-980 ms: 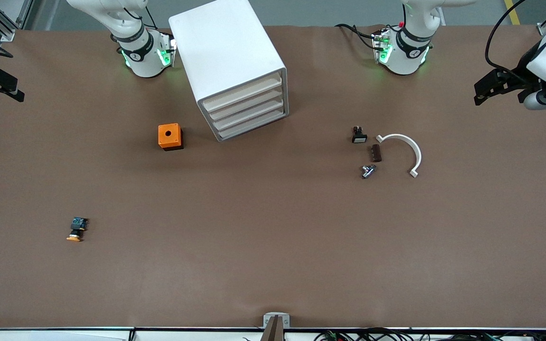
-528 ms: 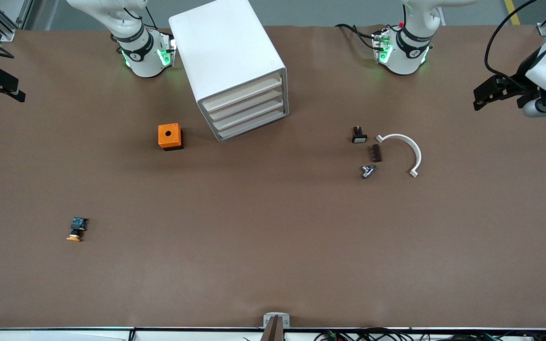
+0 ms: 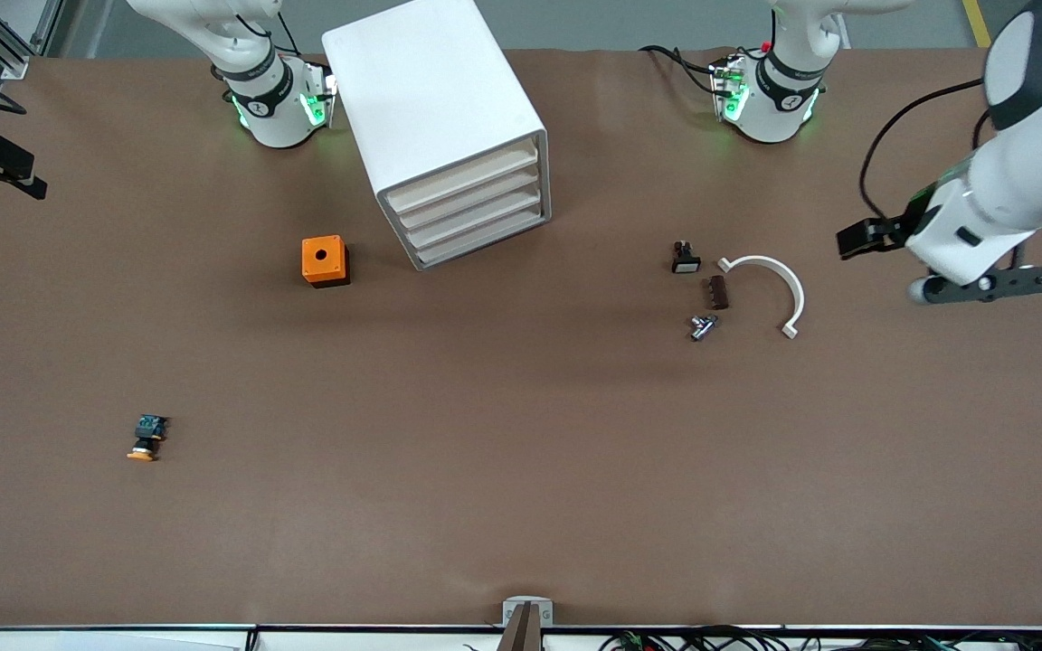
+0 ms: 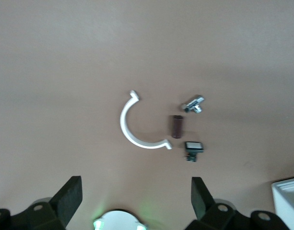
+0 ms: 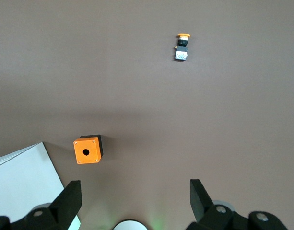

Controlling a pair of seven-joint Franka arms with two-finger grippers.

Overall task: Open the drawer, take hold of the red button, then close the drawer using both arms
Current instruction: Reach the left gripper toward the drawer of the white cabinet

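Brown tabletop [image 3: 521,506] under even light, with both arm bases along one long edge. Left pincer [image 4: 135,201] up in the air over bare tabletop toward the left arm's end, just past a white arc-shaped clip [image 3: 797,294]; fingers [image 4: 70,196] spread wide, nothing between them. Right pincer [image 5: 135,199] raised at the right arm's end of the tabletop, fingers likewise spread wide and empty. Near the clip, three small parts close together but apart from one another: a brown block [image 3: 718,292] just beside the clip's inner curve, a black part with a white face [image 3: 686,261] farther from the front camera than the block, a small metal fitting [image 3: 702,326] nearer to it. Between the two bases, a tall white cabinet [image 3: 431,90], turned at an angle, with four cream fronts stacked on its face. Top drawer [image 3: 462,176] pushed fully in, flush with the three below; contents hidden. Orange cube [image 3: 324,259] with a round hole in its top, near the cabinet on the right arm's side, not touching it. Orange-capped button [image 3: 146,438] on its side, well apart from all else, nearer the front camera and toward the right arm's end.
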